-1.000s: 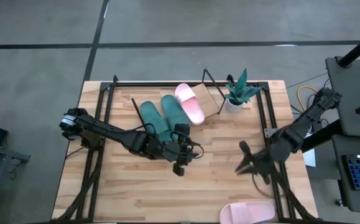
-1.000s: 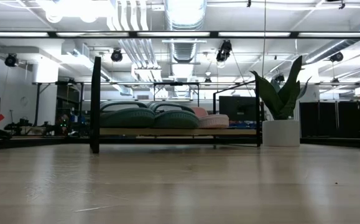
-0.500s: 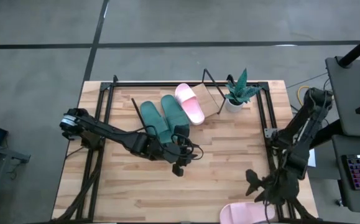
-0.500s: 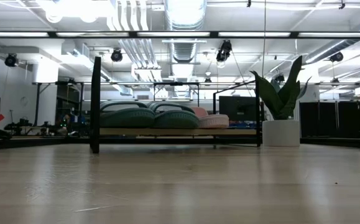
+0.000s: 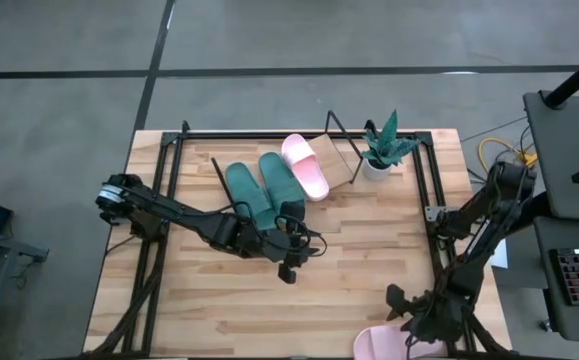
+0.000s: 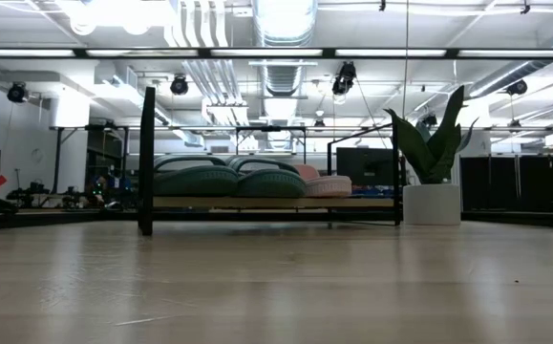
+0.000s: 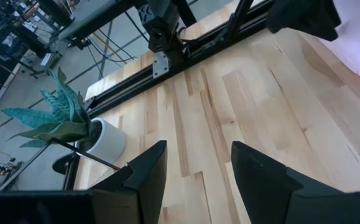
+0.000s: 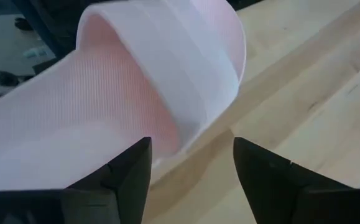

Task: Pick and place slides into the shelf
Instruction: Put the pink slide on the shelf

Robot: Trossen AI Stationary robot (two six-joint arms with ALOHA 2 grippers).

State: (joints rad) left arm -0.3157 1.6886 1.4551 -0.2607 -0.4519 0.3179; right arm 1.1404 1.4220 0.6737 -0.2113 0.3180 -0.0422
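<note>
Two dark green slides [image 5: 259, 188] and one pink slide [image 5: 306, 165] lie side by side on the slanted shelf [image 5: 341, 160] at the table's far middle; the low view shows them on its board [image 6: 257, 203]. A second pink slide [image 5: 394, 342] lies sole-down at the table's near right corner. My right gripper [image 5: 406, 308] hangs open just to its far-left, fingers slanting down. In the right wrist view the slide's strap [image 8: 167, 56] fills the space just ahead of the fingers [image 8: 192, 146], which touch nothing. My left gripper [image 5: 291, 262] is open above the table's middle, nothing between its fingers [image 7: 198, 152].
A potted plant [image 5: 381, 150] in a white pot stands right of the shelf at the back. Black frame rails [image 5: 431, 200] run along the table's left and right sides. Bare wood [image 5: 349, 270] lies between the two grippers.
My right gripper has swung from the table's right middle toward the near edge and down, tipping more steeply downward, and now hangs right beside the pink slide at the near right corner. The slides and the left arm have kept still.
</note>
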